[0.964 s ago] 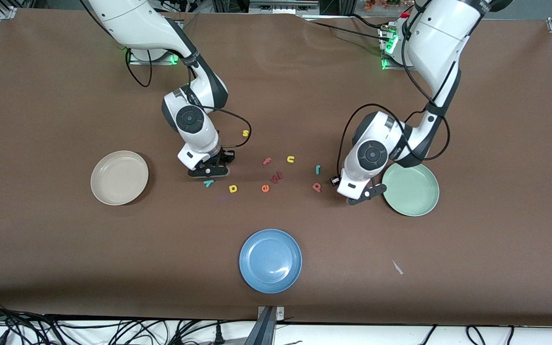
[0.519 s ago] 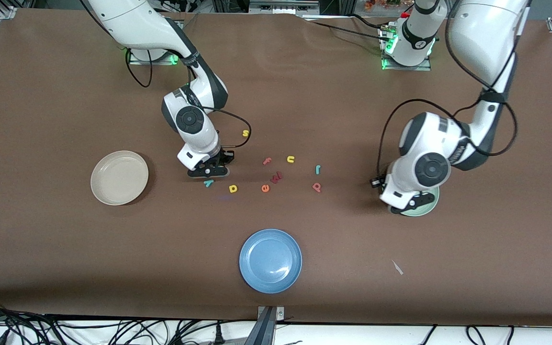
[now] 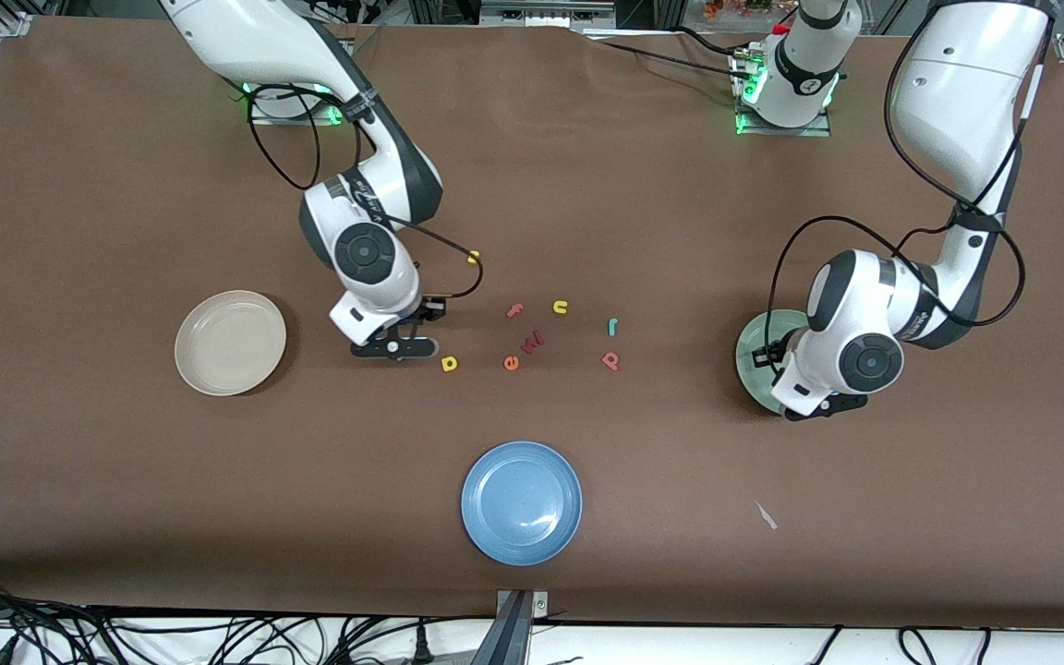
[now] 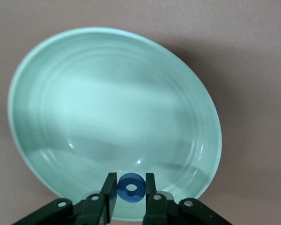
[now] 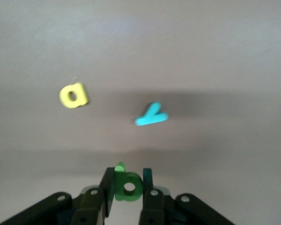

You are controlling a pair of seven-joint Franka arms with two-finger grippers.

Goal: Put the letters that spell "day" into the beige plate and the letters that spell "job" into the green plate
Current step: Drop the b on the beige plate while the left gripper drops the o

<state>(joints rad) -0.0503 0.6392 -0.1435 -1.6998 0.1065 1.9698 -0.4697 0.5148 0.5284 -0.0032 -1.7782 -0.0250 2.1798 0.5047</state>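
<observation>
My left gripper (image 3: 820,406) hangs over the green plate (image 3: 755,356), shut on the blue o (image 4: 131,188); the plate's bowl (image 4: 112,103) lies bare beneath it. My right gripper (image 3: 393,347) is shut on the green a (image 5: 128,187) just above the table, beside the yellow d (image 3: 449,364). Below it lie the teal y (image 5: 151,115) and the d (image 5: 74,95); the front view hides the y under the hand. The teal j (image 3: 613,325) and pink-red b (image 3: 611,361) rest mid-table. The beige plate (image 3: 230,343) sits toward the right arm's end.
A blue plate (image 3: 521,501) lies nearer the front camera. Other letters lie mid-table: yellow s (image 3: 473,258), pink f (image 3: 515,311), yellow u (image 3: 561,307), dark red w (image 3: 533,342), orange e (image 3: 512,363). A scrap (image 3: 766,514) lies toward the left arm's end.
The left arm swung from beside the b to over the green plate, carrying the blue o. The right gripper rose a little off the table with the green a, covering the y in the front view.
</observation>
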